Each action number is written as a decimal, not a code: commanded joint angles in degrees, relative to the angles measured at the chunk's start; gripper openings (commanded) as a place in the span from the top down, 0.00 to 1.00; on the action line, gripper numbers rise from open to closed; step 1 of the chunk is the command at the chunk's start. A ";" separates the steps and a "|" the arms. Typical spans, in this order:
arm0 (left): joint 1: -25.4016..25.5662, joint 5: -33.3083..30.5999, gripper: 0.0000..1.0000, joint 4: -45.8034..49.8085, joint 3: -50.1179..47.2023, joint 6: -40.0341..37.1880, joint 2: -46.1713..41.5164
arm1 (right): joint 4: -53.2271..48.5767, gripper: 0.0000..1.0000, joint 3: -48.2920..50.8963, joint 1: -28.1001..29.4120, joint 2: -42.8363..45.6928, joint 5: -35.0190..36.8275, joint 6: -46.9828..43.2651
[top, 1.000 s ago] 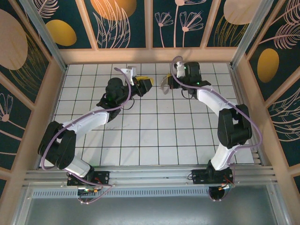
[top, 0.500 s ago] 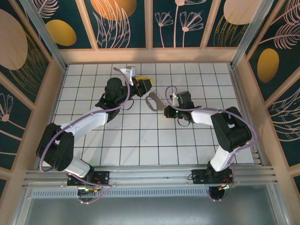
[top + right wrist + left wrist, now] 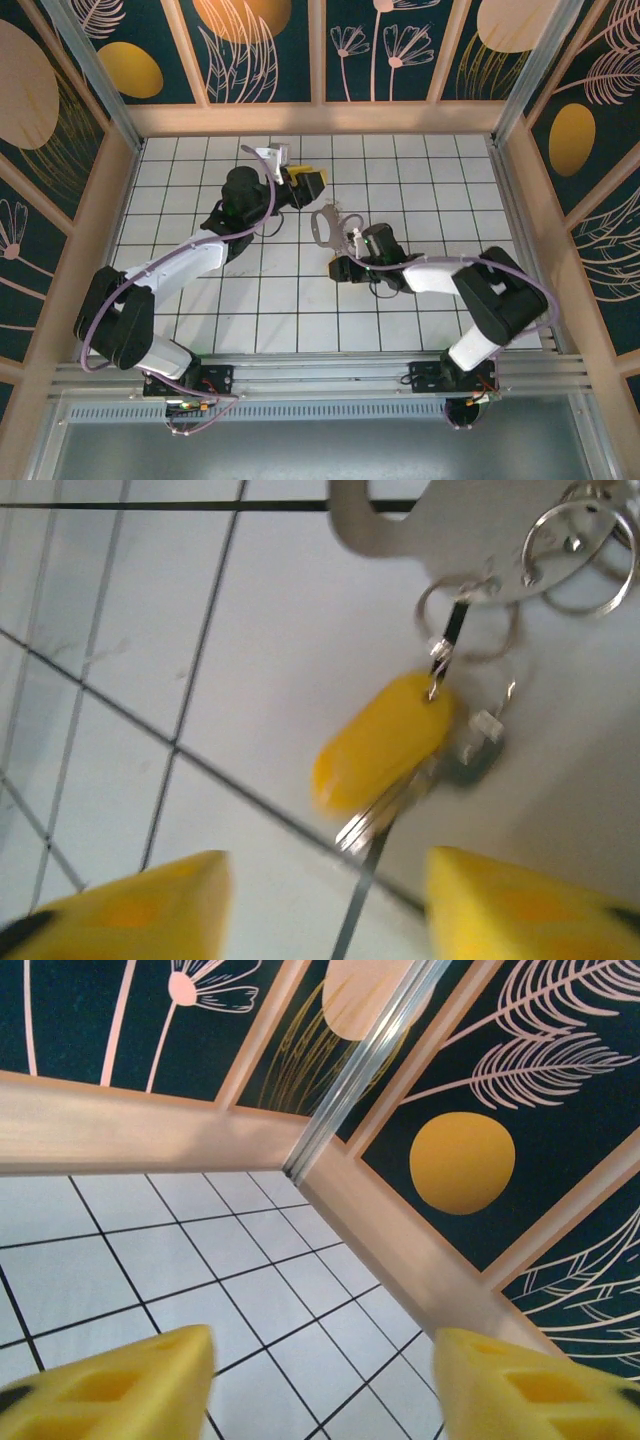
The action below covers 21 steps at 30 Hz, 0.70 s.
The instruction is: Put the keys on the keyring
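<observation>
— Where does the right gripper (image 3: 330, 895) stand from your end?

— On my wrist feed its two yellow fingers (image 3: 140, 905) are spread wide, with only the tiled floor (image 3: 130, 650) between them. I've got hold of nothing with it.

— And the keyring?

— The keyring (image 3: 440, 530) lies flat on the tiles just ahead of those fingertips, a little right of the gap. The keys (image 3: 470, 762) are bunched on the gripper's side of it. A yellow-headed key (image 3: 385, 742) lies closest to me, its head just under a small wire ring (image 3: 465, 620) at the loop's near edge. Silver blades (image 3: 365, 825) poke out from beneath it. The feed is blurred, so I can't tell how many keys are in that bunch.

— Left side?

— From overhead I see the left gripper (image 3: 305, 183) near the keyring but apart from it, with the loop off to the side of its tips, toward the right arm. On its own wrist feed the fingers (image 3: 110, 1385) are parted wide too and hold nothing. They point at the far corner of the wall (image 3: 400, 1250).
</observation>
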<state>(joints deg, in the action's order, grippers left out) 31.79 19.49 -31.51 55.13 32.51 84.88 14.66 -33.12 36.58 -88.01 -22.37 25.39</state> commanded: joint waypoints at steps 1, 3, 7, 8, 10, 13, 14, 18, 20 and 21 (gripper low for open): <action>-0.28 -0.34 0.23 0.43 -2.05 -0.35 -2.97 | -1.25 0.20 1.48 -1.10 11.46 0.64 0.22; -0.25 -1.91 0.02 -0.03 -3.31 -0.28 -4.11 | -5.07 0.13 0.73 -3.22 17.44 2.36 -0.22; -0.24 -8.57 0.01 0.55 -5.91 -0.40 -7.24 | -11.49 0.05 -1.83 -9.78 25.66 6.04 -1.34; -0.37 -12.08 0.01 1.37 -6.52 -0.49 -8.31 | -12.79 0.05 -2.76 -11.92 26.86 7.34 -1.10; -0.33 -17.93 0.01 1.17 -8.33 -2.43 -10.57 | -14.25 0.04 -4.76 -15.35 28.26 10.44 -0.88; -0.44 -29.52 0.01 -3.00 -13.17 -6.98 -14.71 | -15.43 0.01 -7.94 -18.96 27.48 17.47 -1.55; -0.50 -33.53 0.01 -5.71 -15.61 -9.25 -16.36 | -15.73 0.01 -9.19 -20.22 26.54 19.75 -1.36; -2.40 -43.82 0.01 -10.65 -21.78 -18.11 -21.43 | -11.92 0.01 -10.48 -23.92 23.40 27.64 -0.32; -5.18 -46.16 0.01 -10.43 -23.96 -18.26 -23.38 | -6.42 0.01 -8.56 -24.82 22.84 31.88 -0.23; -6.71 -47.65 0.01 -11.32 -25.61 -18.96 -24.52 | -3.14 0.01 -7.31 -25.28 22.32 34.47 0.49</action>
<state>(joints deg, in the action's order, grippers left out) 28.12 -18.13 -37.82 32.29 18.96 63.11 4.36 -42.00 12.34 -64.86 2.39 24.64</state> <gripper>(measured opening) 0.987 0.988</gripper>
